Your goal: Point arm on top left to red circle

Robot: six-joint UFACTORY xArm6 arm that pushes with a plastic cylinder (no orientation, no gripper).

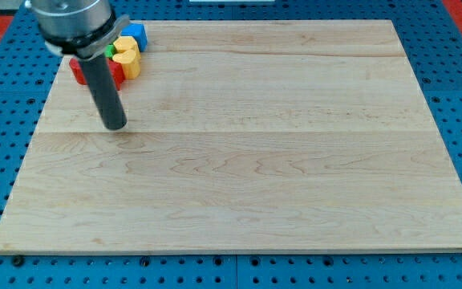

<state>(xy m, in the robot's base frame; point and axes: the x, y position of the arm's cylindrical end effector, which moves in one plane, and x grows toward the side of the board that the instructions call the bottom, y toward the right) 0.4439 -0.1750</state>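
Dark rod upright, my tip (115,126) down, upper left

So the counter (255,160) is a light wooden board with visible grain, a few planks joined side by side, sitting on a blue pegboard base (455,120) full of little holes. Up in the view's top left corner there's a tight clump of blocks: a blue one (136,34), a yellow one (127,58) just below it, and a sliver of green (111,50) peeking out beside the yellow.
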